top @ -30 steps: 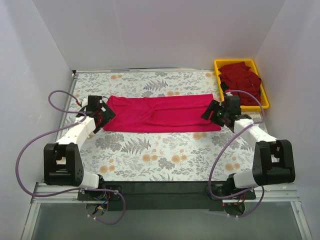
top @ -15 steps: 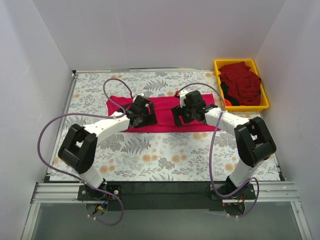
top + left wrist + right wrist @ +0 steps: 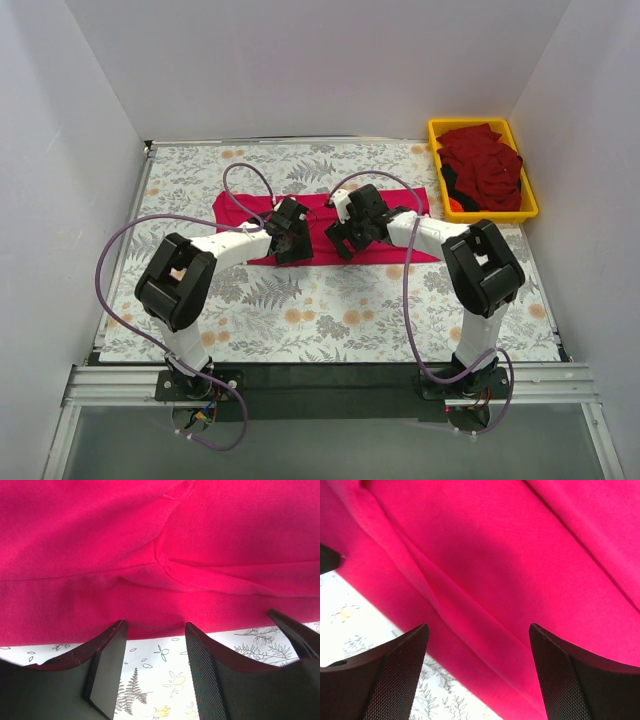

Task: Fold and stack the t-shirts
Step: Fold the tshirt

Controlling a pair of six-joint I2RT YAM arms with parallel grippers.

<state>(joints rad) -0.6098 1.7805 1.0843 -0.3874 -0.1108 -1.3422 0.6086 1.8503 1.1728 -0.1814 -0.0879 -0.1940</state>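
The bright magenta-pink t-shirt point(image 3: 245, 210) lies on the table as a long folded strip running left to right. My left gripper point(image 3: 296, 248) and right gripper point(image 3: 340, 243) are side by side over the middle of the strip, near its front edge. In the left wrist view the left gripper point(image 3: 155, 630) is open and empty, with its tips at the hem of the shirt point(image 3: 160, 555) and bare tablecloth between them. In the right wrist view the right gripper point(image 3: 479, 630) is open wide above the shirt point(image 3: 495, 555). Darker crimson t-shirts point(image 3: 485, 160) are piled in the bin.
The yellow plastic bin point(image 3: 434, 124) stands at the back right corner. The floral tablecloth point(image 3: 330, 310) covers the table. White walls close in the left, back and right sides. Purple cables loop above both arms.
Both arms have swung in from the two ends of the magenta-pink shirt to its middle. The shirt has stayed as the same long strip.
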